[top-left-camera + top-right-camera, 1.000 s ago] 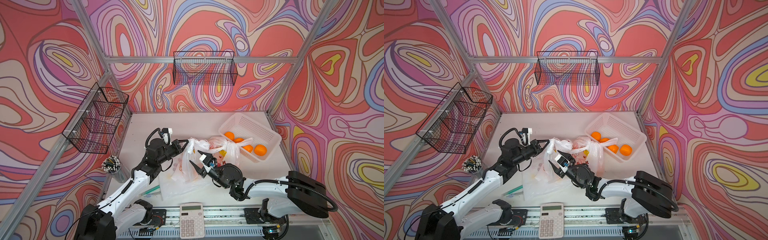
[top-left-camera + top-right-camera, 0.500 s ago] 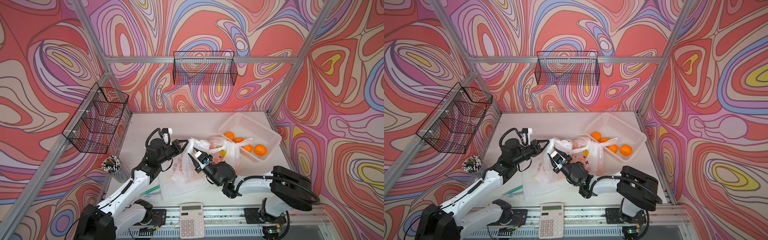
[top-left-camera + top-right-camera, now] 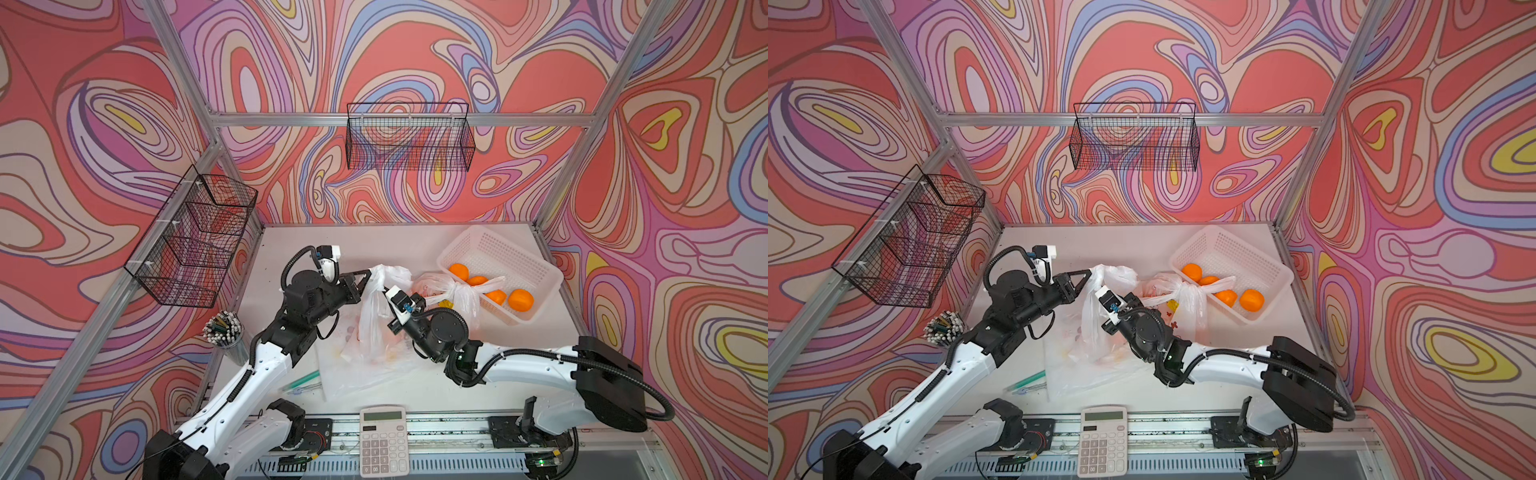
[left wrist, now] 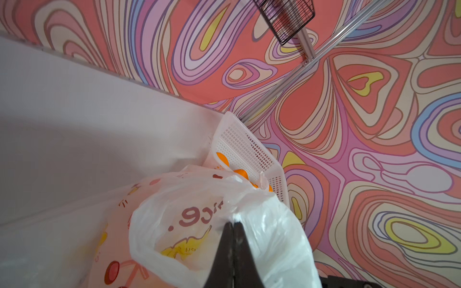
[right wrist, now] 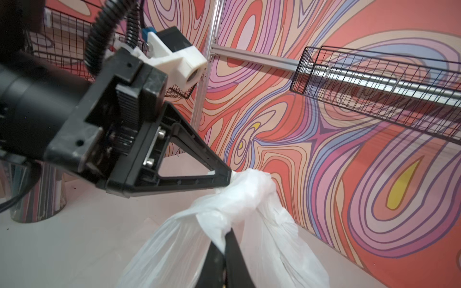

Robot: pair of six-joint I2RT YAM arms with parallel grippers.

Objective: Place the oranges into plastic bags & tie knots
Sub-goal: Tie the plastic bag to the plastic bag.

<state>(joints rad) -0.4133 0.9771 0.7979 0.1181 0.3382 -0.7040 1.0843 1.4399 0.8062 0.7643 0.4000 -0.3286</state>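
Top views both show a pale table (image 3: 374, 239) boxed in by swirl-patterned walls on three sides, with aluminium posts at the far corners. One black wire basket (image 3: 409, 137) hangs on the far wall, and a tiered wire rack (image 3: 195, 237) hangs on the left wall. The far strip of the table lies bare, the widest free stretch. At the far right, near the wall, a white basket (image 3: 519, 266) holds four oranges (image 3: 520, 300); a knotted bag (image 3: 436, 291) rests just beside it. Mid-table, a plastic bag (image 3: 374, 320) hangs upright between the arms: the left pincer (image 4: 232, 224) is clenched on its bunched top, and the right pincer (image 5: 227, 234) is clenched on the twisted plastic just below. A flat bag (image 3: 374, 374) lies beneath. Along the near edge sit a calculator (image 3: 383, 440) and a green pen (image 3: 301, 380), with a pen cup (image 3: 224, 332) by the left wall.
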